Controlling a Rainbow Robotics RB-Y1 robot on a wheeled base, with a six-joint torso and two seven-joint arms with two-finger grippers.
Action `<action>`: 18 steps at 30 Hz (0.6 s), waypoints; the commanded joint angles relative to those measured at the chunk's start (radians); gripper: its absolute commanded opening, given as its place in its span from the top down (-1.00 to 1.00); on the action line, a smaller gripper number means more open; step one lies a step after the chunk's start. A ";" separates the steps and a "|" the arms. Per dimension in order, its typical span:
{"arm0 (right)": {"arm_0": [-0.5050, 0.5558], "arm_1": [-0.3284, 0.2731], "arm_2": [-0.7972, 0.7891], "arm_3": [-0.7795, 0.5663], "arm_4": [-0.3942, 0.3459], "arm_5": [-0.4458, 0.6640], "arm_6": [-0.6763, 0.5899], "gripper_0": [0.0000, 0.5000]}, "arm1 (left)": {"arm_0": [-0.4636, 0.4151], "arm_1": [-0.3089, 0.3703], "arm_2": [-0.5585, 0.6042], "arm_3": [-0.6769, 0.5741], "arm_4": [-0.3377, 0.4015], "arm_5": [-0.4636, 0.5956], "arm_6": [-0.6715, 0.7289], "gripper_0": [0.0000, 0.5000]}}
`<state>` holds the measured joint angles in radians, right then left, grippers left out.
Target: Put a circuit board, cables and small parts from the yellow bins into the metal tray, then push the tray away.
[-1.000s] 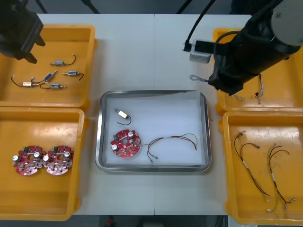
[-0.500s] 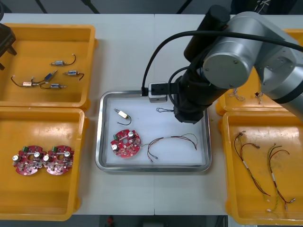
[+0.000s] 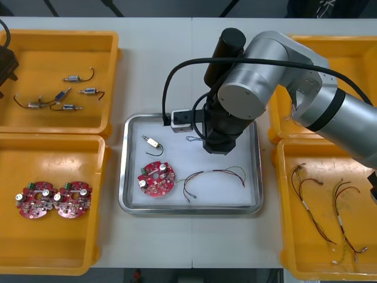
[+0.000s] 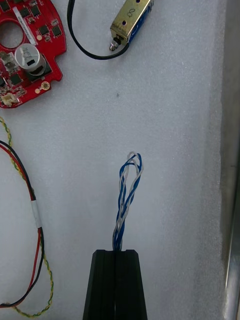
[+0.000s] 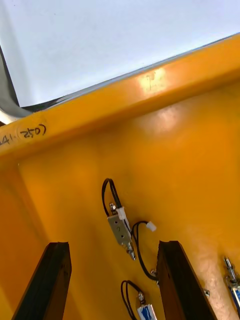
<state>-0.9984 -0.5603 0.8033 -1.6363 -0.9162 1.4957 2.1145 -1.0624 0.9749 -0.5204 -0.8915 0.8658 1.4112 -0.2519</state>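
Cable (image 4: 127,195), twisted blue and white, is pinched in the right hand (image 4: 116,252) over the metal tray (image 3: 125,177), near the red circuit board (image 3: 156,179); left hand (image 5: 112,245) gapes wide over a yellow bin (image 5: 165,150).

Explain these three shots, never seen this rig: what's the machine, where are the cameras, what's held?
A two-armed robot works at a light table. One camera looks down from above; one sits on each wrist. Four yellow bins flank a metal tray holding a red circuit board, a red and yellow cable and a small metal part. The right pincer, over the tray, is shut on a twisted blue and white cable. The left pincer hangs open over a bin of small metal parts, holding nothing.
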 commanded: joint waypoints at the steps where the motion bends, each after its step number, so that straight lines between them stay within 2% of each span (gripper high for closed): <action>1: -0.043 0.013 0.048 0.030 0.020 -0.032 0.044 1.00 | -0.047 -0.018 0.003 0.057 -0.004 -0.051 0.057 -1.00; 8: -0.043 0.023 0.060 0.108 0.022 -0.058 0.070 1.00 | -0.042 -0.061 -0.070 0.098 -0.004 -0.138 0.063 -1.00; 14: -0.043 0.030 0.060 0.122 0.011 -0.075 0.076 0.99 | -0.022 -0.084 -0.075 0.098 -0.005 -0.173 0.066 -1.00; 15: -0.042 0.030 0.059 0.121 0.007 -0.075 0.076 0.79 | -0.018 -0.088 -0.078 0.098 -0.008 -0.175 0.066 -1.00; 16: -0.042 0.026 0.060 0.122 0.004 -0.074 0.073 0.26 | -0.018 -0.091 -0.081 0.098 -0.008 -0.175 0.068 -1.00; 18: -0.042 0.025 0.060 0.121 0.000 -0.074 0.073 -0.23 | -0.018 -0.093 -0.086 0.098 -0.008 -0.175 0.068 -1.00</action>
<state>-0.9992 -0.5499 0.8558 -1.5064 -0.9025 1.4290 2.1736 -1.0621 0.8920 -0.5971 -0.7939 0.8658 1.2473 -0.2519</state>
